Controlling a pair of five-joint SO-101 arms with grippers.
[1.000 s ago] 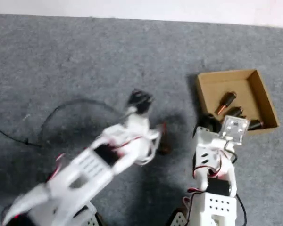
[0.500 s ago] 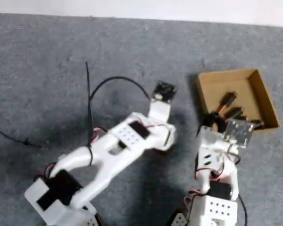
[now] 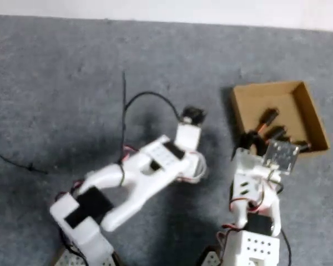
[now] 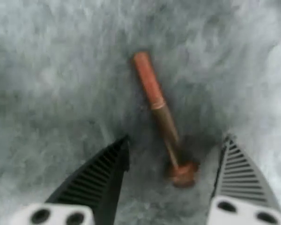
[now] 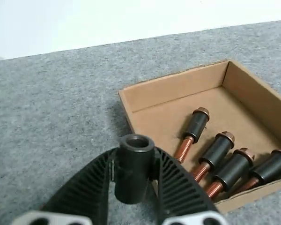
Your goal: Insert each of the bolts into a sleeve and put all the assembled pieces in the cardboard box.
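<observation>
Left jaws gape wide, the flat-lying bolt (image 4: 160, 111) head between them, shank pointing away; right jaws clamp an upright sleeve (image 5: 133, 168).

There is one shallow brown cardboard box (image 5: 173, 89), at about two o'clock on the grey felt tabletop (image 3: 72, 66). It holds four assembled pieces (image 5: 217, 149), each a copper bolt in a black sleeve. One bare copper-coloured bolt (image 4: 154, 101) lies loose, and there is one separate black cylindrical sleeve (image 5: 133, 171). Two white robot arms stand near six o'clock: the left arm (image 3: 144, 169) and the right arm (image 3: 255, 183). One thin black strip (image 3: 22, 164) lies at nine o'clock.
</observation>
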